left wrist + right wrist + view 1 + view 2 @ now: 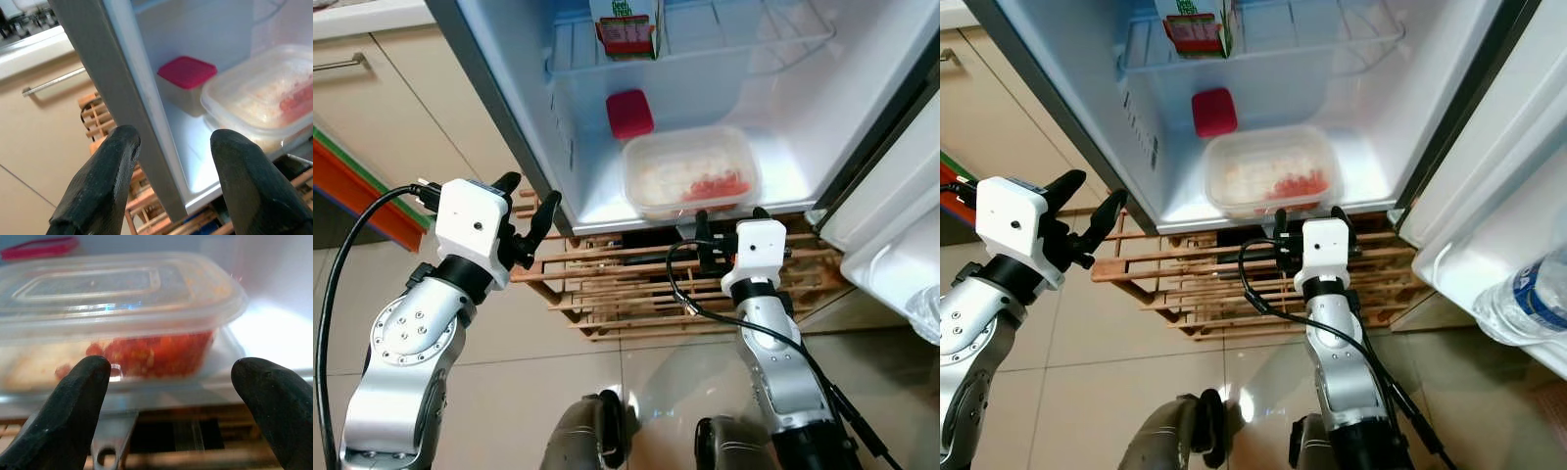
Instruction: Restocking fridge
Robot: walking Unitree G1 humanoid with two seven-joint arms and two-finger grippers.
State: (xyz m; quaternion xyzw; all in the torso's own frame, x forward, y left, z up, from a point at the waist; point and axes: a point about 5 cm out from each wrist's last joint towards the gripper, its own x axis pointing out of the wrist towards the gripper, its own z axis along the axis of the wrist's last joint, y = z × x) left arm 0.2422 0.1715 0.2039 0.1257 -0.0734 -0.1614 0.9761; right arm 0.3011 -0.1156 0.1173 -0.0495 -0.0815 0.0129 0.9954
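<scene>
While the right gripper (168, 382), fingers apart, faces the clear food container (117, 308), the right eye view's lower right adds a water bottle (1528, 304); the left gripper (529, 206) gapes too.

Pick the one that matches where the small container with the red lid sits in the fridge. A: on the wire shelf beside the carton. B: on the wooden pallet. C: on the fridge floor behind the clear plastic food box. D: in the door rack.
C: the small container with the red lid stands on the fridge floor, behind the clear plastic food box.
</scene>
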